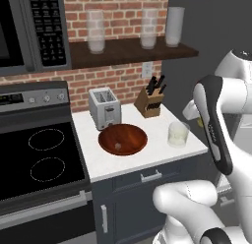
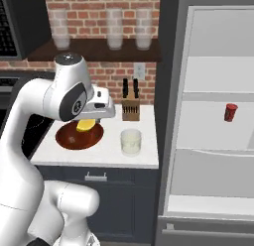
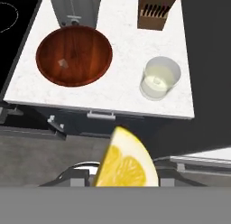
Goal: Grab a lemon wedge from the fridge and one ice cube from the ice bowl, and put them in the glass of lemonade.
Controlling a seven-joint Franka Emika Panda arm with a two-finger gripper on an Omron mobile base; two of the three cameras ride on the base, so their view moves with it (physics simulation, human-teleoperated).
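A red brick wall (image 1: 118, 76) backs a white speckled counter (image 1: 147, 149) over dark blue cabinets (image 1: 142, 198). A dark wooden shelf (image 1: 128, 52) hangs above, beside a microwave (image 1: 29, 29). A black stove (image 1: 39, 159) adjoins the counter, with a wall outlet (image 1: 146, 69) nearby.

Three shelf glasses (image 2: 115, 28) — one toaster (image 1: 104, 107)

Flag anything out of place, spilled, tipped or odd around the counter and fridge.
Nothing spilled or tipped. The fridge stands open, with a small red cup on a shelf. The claw holds the lemon wedge in front of the counter, away from the glass. One ice cube lies in the bowl.
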